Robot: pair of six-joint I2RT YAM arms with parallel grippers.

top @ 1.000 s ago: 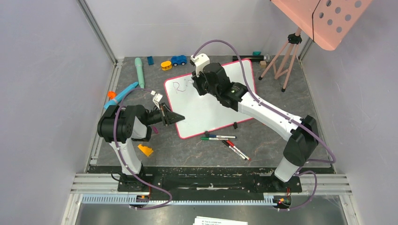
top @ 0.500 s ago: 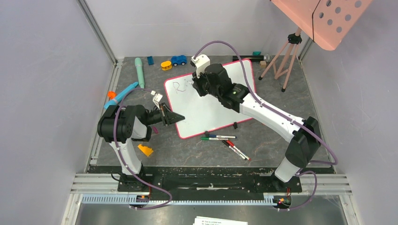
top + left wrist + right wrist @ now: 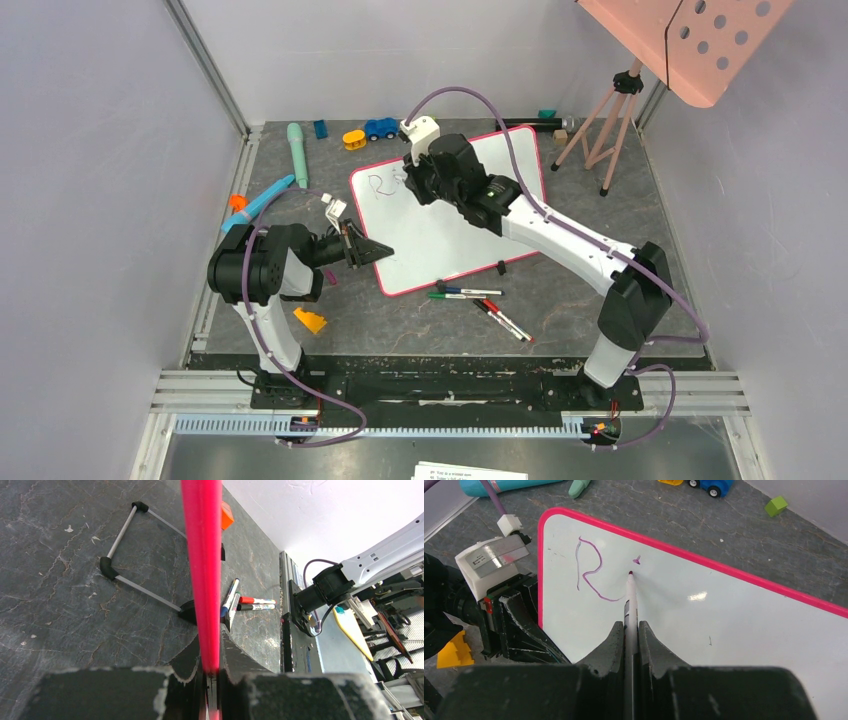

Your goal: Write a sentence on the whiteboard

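the whiteboard (image 3: 440, 235) lies tilted across the middle of the top view, on the dark marbled surface (image 3: 570, 290). it is a flat white rectangle with a thin pink-red rim and rounded corners, and a small black clip sits at its lower edge. the left hand (image 3: 375, 252) is clamped on the rim at the board's lower left edge. in the left wrist view that rim is a blurred pink stripe running up from between the closed fingers. the right hand (image 3: 629, 628) is over the board's upper left part, its fingers pressed together on a slim marker (image 3: 629, 597) with a dark purple tip. of the sentence (image 3: 591, 572) only a thin purplish capital r and a small mark beside it can be seen, at the upper left of the right wrist view.

in the top view the right arm covers the upper middle of the board. whether the marker tip touches the white face cannot be told. the left wrist view shows the board edge-on, so its writing face is hidden there.
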